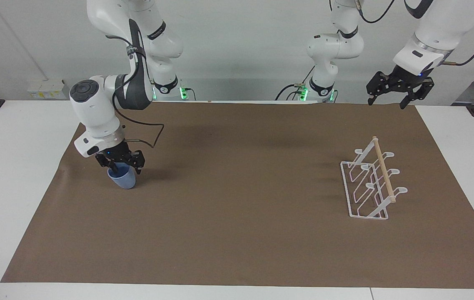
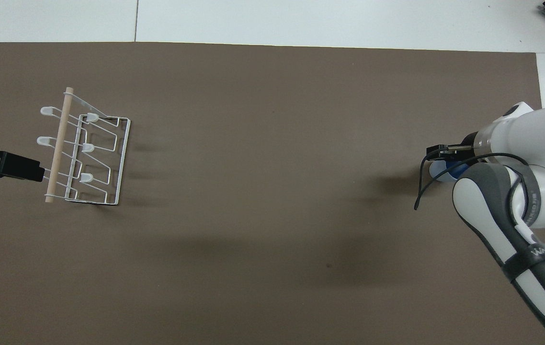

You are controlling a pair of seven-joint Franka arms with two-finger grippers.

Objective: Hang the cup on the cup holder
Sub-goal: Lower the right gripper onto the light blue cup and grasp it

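Note:
The light-blue cup [image 1: 123, 180] stands upright on the brown mat toward the right arm's end of the table; in the overhead view only a sliver of the cup [image 2: 439, 169] shows beside the arm. My right gripper [image 1: 123, 167] is down at the cup's rim, fingers spread about its top; I cannot tell if they touch it. The white wire cup holder [image 1: 367, 188] with its wooden dowel stands toward the left arm's end, and also shows in the overhead view [image 2: 91, 155]. My left gripper [image 1: 388, 100] is open and empty, raised high beside the holder, and waits.
A brown mat [image 1: 237, 216] covers most of the white table [image 1: 8, 175]. A black cable [image 2: 421, 194] loops off the right wrist beside the cup. The left gripper [image 2: 30, 170] overlaps the holder's end in the overhead view.

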